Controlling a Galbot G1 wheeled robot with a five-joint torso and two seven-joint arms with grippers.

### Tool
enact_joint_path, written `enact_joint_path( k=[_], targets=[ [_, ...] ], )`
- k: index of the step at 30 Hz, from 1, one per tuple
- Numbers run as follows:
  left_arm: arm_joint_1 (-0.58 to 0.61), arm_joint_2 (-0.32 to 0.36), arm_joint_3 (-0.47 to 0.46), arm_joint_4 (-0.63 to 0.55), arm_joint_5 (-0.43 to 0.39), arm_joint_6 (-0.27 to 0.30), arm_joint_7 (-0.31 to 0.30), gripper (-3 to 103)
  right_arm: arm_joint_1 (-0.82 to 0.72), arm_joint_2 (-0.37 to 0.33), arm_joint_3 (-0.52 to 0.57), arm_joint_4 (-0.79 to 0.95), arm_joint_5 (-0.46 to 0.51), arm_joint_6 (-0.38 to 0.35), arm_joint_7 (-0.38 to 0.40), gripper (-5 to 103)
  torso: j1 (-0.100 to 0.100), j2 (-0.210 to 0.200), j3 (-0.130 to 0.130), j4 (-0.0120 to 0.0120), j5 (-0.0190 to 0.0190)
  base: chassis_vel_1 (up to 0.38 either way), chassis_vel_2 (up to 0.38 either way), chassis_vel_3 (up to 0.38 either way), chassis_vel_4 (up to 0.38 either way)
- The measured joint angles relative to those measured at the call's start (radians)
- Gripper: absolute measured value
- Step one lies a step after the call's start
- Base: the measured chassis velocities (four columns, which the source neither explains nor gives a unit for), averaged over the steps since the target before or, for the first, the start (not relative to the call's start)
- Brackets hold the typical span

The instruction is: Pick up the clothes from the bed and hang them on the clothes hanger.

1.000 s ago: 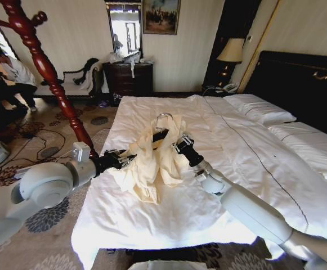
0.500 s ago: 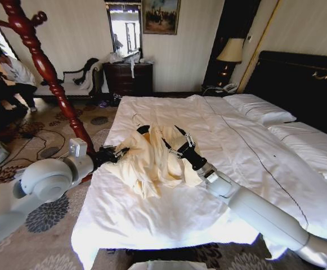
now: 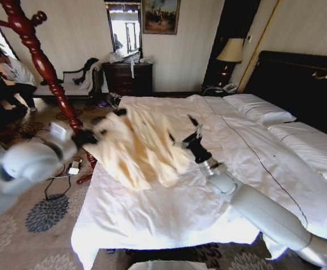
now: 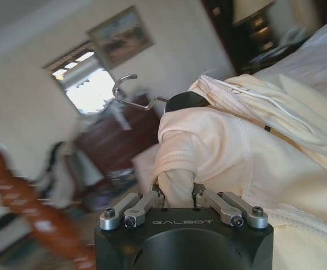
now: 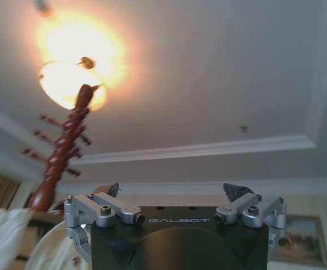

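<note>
Over the near left part of the bed, I've got the cream shirt up in the air, already draped on the black clothes hanger, silver hook poking out toward the mirror side of the room. So the pick-up and the threading look done to me; the step in hand is carrying the whole thing to the red-brown coat stand standing off the bed's left edge.

My left pincer is clamped on a bunched end of the shirt's shoulder, right below the hook. My right pincer sits at the other side of the shirt, tilted up toward the ceiling; its wrist view shows the fingers spread wide with nothing between them.

Next move, as I see it: swing the hook up to one of the stand's pegs. With thin, slippery fabric, I'd keep it level so the shirt doesn't slide off the hanger.

Compared with a second ago: the shirt was hanging low, bunched just over the duvet between both pincers. Now it's lifted, spread out and shifted left toward the stand, and my left arm has pulled out past the bed's edge.
</note>
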Motion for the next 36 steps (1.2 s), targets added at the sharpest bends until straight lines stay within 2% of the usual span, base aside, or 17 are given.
enact_joint_path(
  k=[2,4,5,7,8,9,11,18,28,29,31,32,33,34,35,36],
  targets=[
    [-0.03,0.031,0.0,0.056,0.045,0.011,0.006,19,0.0,0.035,0.043,-0.026,0.012,0.01,-0.031,100,0.0,0.0,0.0,-0.0003,-0.0001,0.0,0.0,0.0,0.0],
    [-0.061,0.053,0.0,0.118,0.1,0.005,0.038,19,0.0,0.062,0.068,-0.04,0.011,0.014,-0.049,100,0.0,0.0,0.0,-0.0003,0.0,0.0,0.0,0.0,0.0],
    [-0.061,0.053,0.0,0.118,0.1,0.005,0.038,19,0.0,0.062,0.068,-0.04,0.011,0.014,-0.049,100,0.0,0.0,0.0,-0.0003,0.0,0.0,0.0,0.0,0.0],
    [-0.113,0.06,0.006,0.197,0.136,-0.02,0.089,19,-0.006,0.083,0.083,-0.041,0.021,0.005,-0.047,100,0.0,0.0,0.0,0.0,0.0,0.0,0.0,0.0,0.0],
    [-0.146,0.054,0.015,0.238,0.14,-0.032,0.12,19,-0.015,0.091,0.091,-0.04,0.019,0.002,-0.046,100,0.0,0.0,0.0,0.0002,0.0,0.0,0.0,0.0,0.0],
    [-0.146,0.054,0.015,0.238,0.14,-0.032,0.12,19,-0.015,0.091,0.091,-0.04,0.019,0.002,-0.046,100,0.0,0.0,0.0,0.0002,0.0,0.0,0.0,0.0,0.0],
    [-0.217,0.031,0.035,0.332,0.146,-0.053,0.183,19,-0.032,0.096,0.104,-0.04,0.005,0.0,-0.046,100,0.0,0.0,0.0,-0.0007,-0.0003,0.0,0.0,0.0,0.0],
    [-0.366,-0.026,0.075,0.521,0.157,-0.059,0.337,19,-0.075,0.098,0.121,-0.027,-0.019,-0.004,-0.045,100,0.0,0.0,0.0,-0.0002,-0.0003,0.0,0.0,0.0,0.0],
    [-0.442,-0.01,0.1,0.556,0.228,-0.057,0.444,19,-0.097,0.099,0.126,-0.017,-0.038,-0.009,-0.044,100,0.0,0.0,0.0,-0.0002,0.0002,0.0,0.0,0.0,0.0],
    [-0.46,-0.011,0.122,0.56,0.238,-0.05,0.454,19,-0.106,0.102,0.127,-0.017,-0.043,-0.009,-0.044,100,0.0,0.0,0.0,0.0005,0.0006,0.0,0.0,0.0,0.0],
    [-0.537,-0.056,0.246,0.591,0.26,-0.034,0.461,19,-0.13,0.105,0.138,-0.016,-0.052,-0.009,-0.044,100,-0.001,0.0,0.0,0.0016,0.002,0.0,0.0,0.0,0.0],
    [-0.537,-0.056,0.246,0.591,0.26,-0.034,0.461,19,-0.13,0.105,0.138,-0.016,-0.052,-0.009,-0.044,100,-0.001,0.0,0.0,0.0016,0.002,0.0,0.0,0.0,0.0],
    [-0.598,-0.098,0.351,0.615,0.27,-0.021,0.463,19,-0.143,0.104,0.146,-0.017,-0.058,-0.008,-0.044,100,-0.001,0.0,0.0,0.0014,0.0004,0.0,0.0,0.0,0.0],
    [-0.699,-0.15,0.485,0.653,0.273,-0.009,0.467,19,-0.159,0.103,0.155,-0.02,-0.066,-0.006,-0.044,100,0.0,0.0,0.0,-0.0009,-0.0037,0.0,0.0,0.0,0.0],
    [-0.737,-0.166,0.524,0.667,0.273,-0.007,0.468,19,-0.164,0.102,0.158,-0.021,-0.067,-0.006,-0.044,100,0.0,0.0,0.001,-0.001,-0.0038,0.0,0.0,0.0,0.0],
    [-0.83,-0.2,0.605,0.696,0.272,-0.006,0.473,19,-0.174,0.101,0.162,-0.022,-0.071,-0.005,-0.044,100,0.001,-0.001,0.001,-0.0014,-0.0036,0.0,0.0,0.0,0.0]
  ],
)
